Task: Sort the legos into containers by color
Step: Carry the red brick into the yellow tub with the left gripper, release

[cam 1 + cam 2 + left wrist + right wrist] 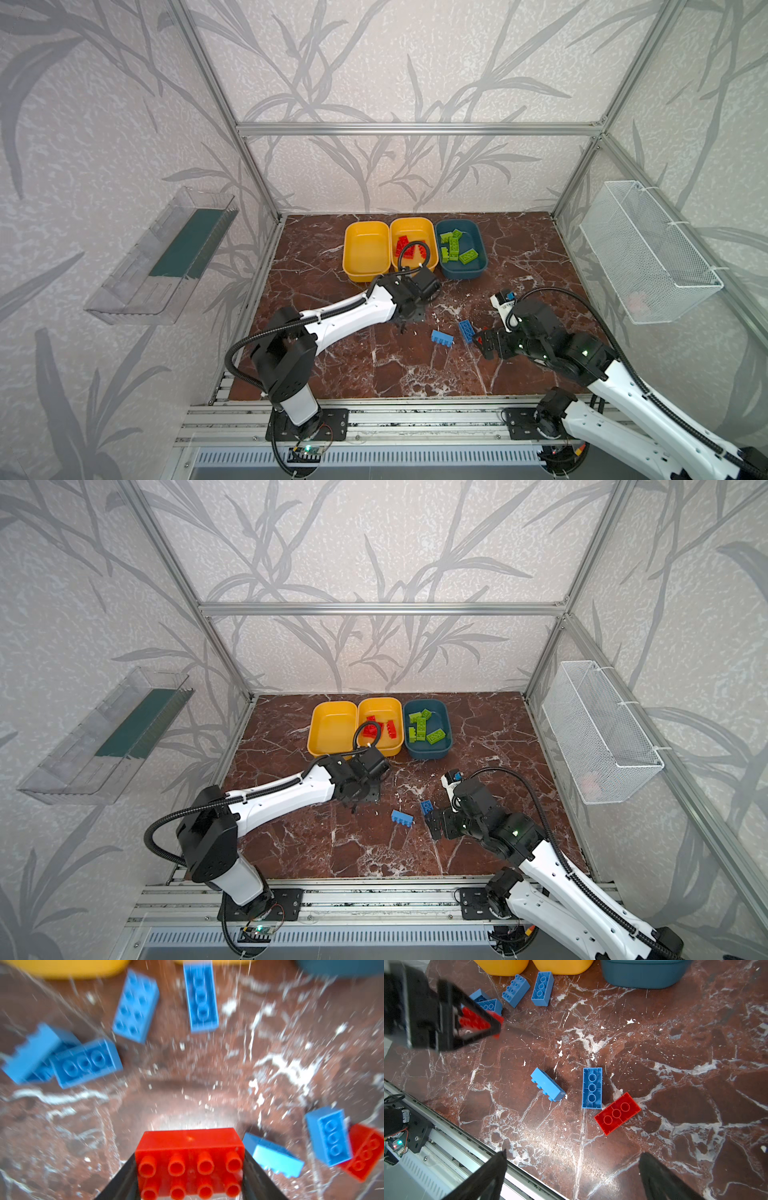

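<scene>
My left gripper (189,1178) is shut on a red lego (189,1147), studs facing the camera, above the marble floor in front of the yellow containers. Several blue legos (136,1005) lie scattered beneath it. My right gripper (573,1153) is open and empty above the floor. Close to it lie two blue legos (547,1084) (592,1087) and a red one (617,1113). In both top views the left yellow container (365,249) is empty. The middle yellow one (411,222) holds red legos (405,245). The teal container (463,272) holds green legos (455,245).
A clear plastic tray (162,257) hangs on the left wall and a white wire basket (648,257) on the right wall. An aluminium rail (395,419) borders the floor's near edge, where both arm bases are mounted.
</scene>
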